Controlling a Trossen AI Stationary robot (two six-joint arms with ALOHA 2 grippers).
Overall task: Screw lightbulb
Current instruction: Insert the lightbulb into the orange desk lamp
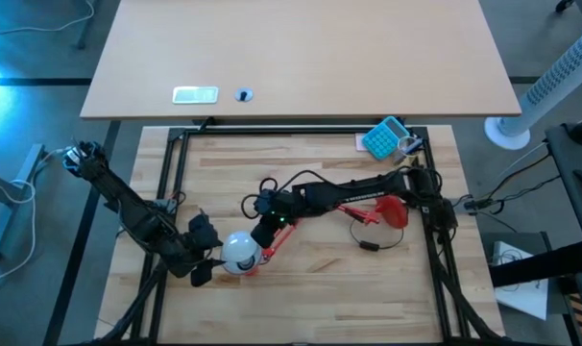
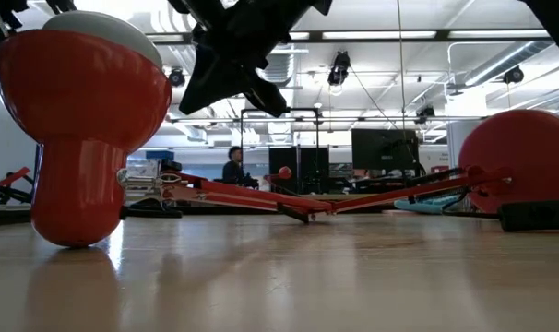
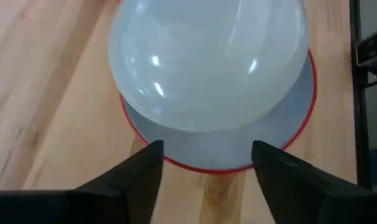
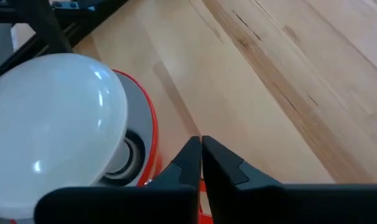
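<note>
No lettering to read but part of a maker's name on the right arm: nothing legible on the lamp, the table, or the room's distant screens.

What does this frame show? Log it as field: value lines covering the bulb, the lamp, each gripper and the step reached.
lightbulb: white dome sitting in the shade of the red desk lamp, mouth up
lamp: lying on the wooden table, its base toward the right side
left gripper: open, fingers at the near edge of the shade, not touching the bulb
right gripper: shut, empty, beside the shade
step: bulb in the socket; how tight cannot be told
</note>
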